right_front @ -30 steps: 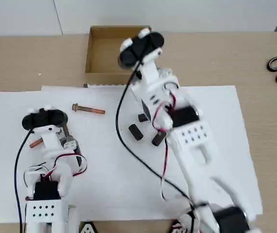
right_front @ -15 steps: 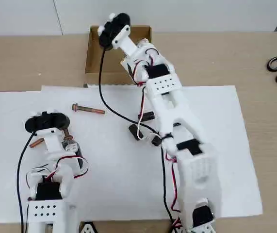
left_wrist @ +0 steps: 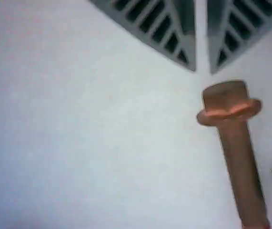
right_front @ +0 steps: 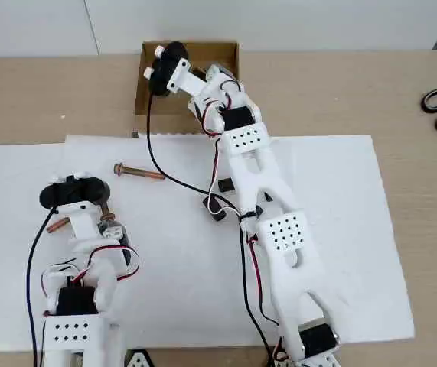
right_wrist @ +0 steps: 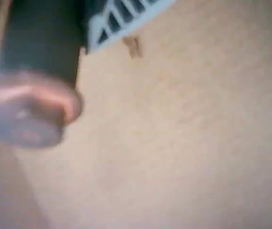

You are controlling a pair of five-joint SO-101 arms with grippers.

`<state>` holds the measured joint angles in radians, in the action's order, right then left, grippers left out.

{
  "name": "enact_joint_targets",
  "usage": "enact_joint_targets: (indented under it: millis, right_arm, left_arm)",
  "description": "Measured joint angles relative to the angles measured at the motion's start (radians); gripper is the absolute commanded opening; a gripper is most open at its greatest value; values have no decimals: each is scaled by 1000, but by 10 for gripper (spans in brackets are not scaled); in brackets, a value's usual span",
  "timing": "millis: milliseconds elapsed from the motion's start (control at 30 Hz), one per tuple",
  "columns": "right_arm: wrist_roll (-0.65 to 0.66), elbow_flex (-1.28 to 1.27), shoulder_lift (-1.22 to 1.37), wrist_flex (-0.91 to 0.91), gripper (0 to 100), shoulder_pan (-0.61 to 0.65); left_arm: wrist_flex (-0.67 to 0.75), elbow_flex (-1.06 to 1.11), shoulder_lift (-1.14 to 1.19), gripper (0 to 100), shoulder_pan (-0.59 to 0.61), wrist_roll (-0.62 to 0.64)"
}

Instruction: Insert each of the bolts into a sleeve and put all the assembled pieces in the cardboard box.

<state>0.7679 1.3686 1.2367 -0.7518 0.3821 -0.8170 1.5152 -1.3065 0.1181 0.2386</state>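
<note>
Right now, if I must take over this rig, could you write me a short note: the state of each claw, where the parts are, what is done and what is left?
Left claw: shut, empty, low over the white paper, next to one loose bolt.
Right claw: shut on an assembled piece, a bolt in a black sleeve, over the cardboard box; not yet released.
Two more loose bolts lie on the paper. At least two black sleeves lie near the paper's middle.
Done: one bolt sleeved.
Left: release it into the box, then sleeve and box the three loose bolts. The arm partly hides the box's inside.
</note>
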Motion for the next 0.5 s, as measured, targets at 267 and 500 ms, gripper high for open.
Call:
enact_joint_targets:
  millis: [267, 500]
  right_arm:
    - [0, 236, 14, -192, 151, 0]
    - [-127, 267, -75, -488, 46, 0]
  left_arm:
    - [0, 0, 0, 5, 0, 0]
    - [0, 0, 0, 5, 0, 0]
